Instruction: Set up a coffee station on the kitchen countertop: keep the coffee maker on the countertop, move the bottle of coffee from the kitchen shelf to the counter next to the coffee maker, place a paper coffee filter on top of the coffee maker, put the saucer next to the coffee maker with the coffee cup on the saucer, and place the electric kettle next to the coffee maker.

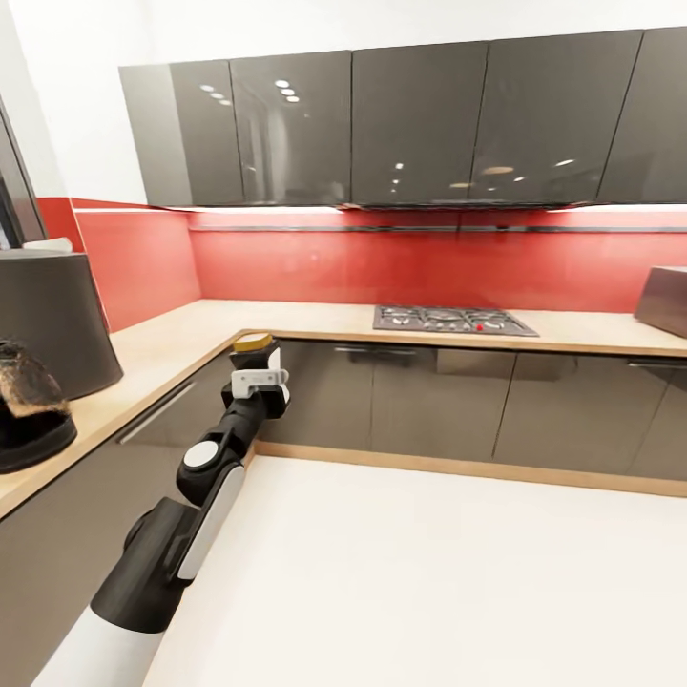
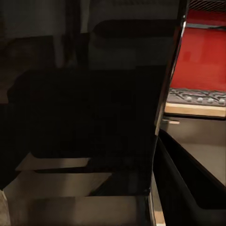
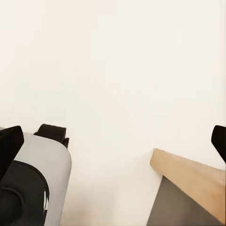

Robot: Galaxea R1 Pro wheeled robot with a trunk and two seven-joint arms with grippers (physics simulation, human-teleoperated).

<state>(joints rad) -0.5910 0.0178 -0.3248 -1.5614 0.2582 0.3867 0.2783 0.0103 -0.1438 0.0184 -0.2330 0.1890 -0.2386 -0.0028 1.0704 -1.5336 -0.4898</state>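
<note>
Yellow-capped, the bottle of coffee [image 1: 255, 345] stands clamped upright in the left gripper [image 1: 258, 367], held before the countertop [image 1: 315, 320] corner. Left of it sit the electric kettle [image 1: 29, 415] and coffee maker [image 1: 52, 320]. The right gripper's [image 3: 113, 141] fingertips [image 3: 9, 143] are spread apart over pale floor [image 3: 117, 70].

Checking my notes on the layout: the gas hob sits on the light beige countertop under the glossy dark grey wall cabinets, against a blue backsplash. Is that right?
Not quite: the backsplash is red, not blue, as the head view shows. The gas hob does sit on the light beige countertop under the glossy dark grey wall cabinets.
</note>
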